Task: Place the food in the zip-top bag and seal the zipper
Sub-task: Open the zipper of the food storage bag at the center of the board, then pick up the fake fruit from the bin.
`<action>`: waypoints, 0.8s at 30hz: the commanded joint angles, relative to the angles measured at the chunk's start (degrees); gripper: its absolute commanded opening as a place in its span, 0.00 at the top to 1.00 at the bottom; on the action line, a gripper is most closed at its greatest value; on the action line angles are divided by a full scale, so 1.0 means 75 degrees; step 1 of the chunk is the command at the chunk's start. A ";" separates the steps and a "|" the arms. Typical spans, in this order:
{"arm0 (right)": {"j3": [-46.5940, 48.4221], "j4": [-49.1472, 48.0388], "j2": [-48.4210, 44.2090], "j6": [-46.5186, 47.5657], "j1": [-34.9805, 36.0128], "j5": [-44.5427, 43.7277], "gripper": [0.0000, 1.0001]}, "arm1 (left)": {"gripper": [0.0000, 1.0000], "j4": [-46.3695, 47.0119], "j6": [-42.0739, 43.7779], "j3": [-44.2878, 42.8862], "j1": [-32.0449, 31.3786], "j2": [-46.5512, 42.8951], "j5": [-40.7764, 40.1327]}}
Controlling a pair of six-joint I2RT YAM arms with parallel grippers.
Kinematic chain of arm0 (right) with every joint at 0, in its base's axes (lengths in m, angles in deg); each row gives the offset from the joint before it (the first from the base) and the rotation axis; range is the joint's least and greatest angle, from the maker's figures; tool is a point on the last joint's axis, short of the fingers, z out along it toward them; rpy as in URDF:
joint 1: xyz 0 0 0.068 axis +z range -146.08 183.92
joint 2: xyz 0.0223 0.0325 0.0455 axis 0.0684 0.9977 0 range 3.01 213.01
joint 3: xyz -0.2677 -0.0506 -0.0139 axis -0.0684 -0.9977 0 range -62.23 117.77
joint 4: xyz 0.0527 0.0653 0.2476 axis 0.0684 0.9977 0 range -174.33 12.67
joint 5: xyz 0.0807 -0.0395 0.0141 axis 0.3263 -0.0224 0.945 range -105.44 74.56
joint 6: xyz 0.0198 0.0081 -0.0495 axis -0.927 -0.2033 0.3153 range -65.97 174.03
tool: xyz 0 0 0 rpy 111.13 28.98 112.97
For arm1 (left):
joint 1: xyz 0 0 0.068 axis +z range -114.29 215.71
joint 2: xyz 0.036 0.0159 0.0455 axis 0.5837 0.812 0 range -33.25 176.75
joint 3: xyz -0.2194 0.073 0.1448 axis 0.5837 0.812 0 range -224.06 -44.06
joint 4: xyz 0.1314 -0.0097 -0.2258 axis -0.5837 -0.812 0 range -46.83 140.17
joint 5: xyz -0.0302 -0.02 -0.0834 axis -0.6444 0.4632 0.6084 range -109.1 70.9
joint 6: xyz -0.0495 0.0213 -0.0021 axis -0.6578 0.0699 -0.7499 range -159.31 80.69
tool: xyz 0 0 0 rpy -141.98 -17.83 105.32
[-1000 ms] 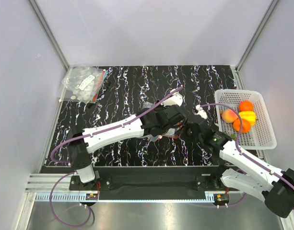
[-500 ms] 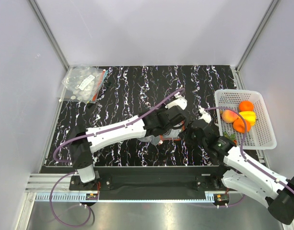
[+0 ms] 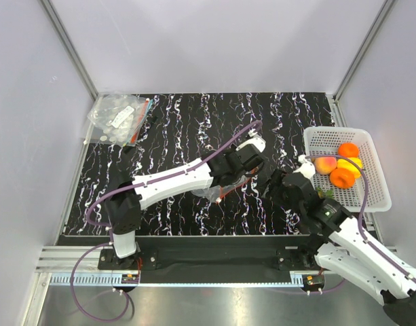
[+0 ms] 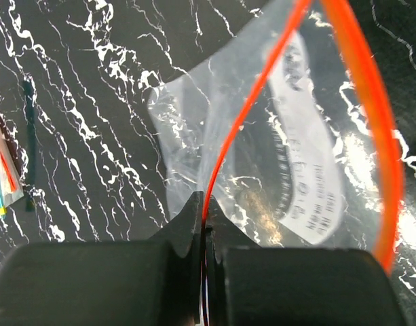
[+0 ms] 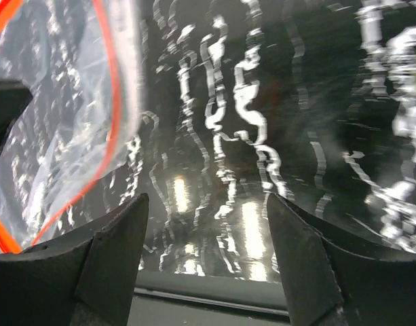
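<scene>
Now the left gripper [image 4: 206, 216] clamps the zip-top bag [image 4: 194, 115] by its zipper [image 4: 382, 136]. The right gripper [image 5: 206, 227] is apart, empty; most of the food [image 3: 341, 178] lies in a basket [image 3: 377, 200] at the table's [image 3: 180, 122] right edge.

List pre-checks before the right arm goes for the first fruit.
1. Left gripper pinching the zipper: ok, jaws shut on the strip.
2. Zip-top bag mouth open: ok, the strip's two sides stand apart.
3. Right gripper open and empty: ok.
4. Most of the food in the basket, none in the bag: ok.
5. Bag mouth wide enough for a fruit: cannot tell.
</scene>
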 commanded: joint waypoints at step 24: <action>0.2930 0.0331 0.3584 0.1954 -0.6744 0.0585 0.00 | 1.00 0.0382 0.0194 -0.0032 -0.0026 -0.0540 -0.0721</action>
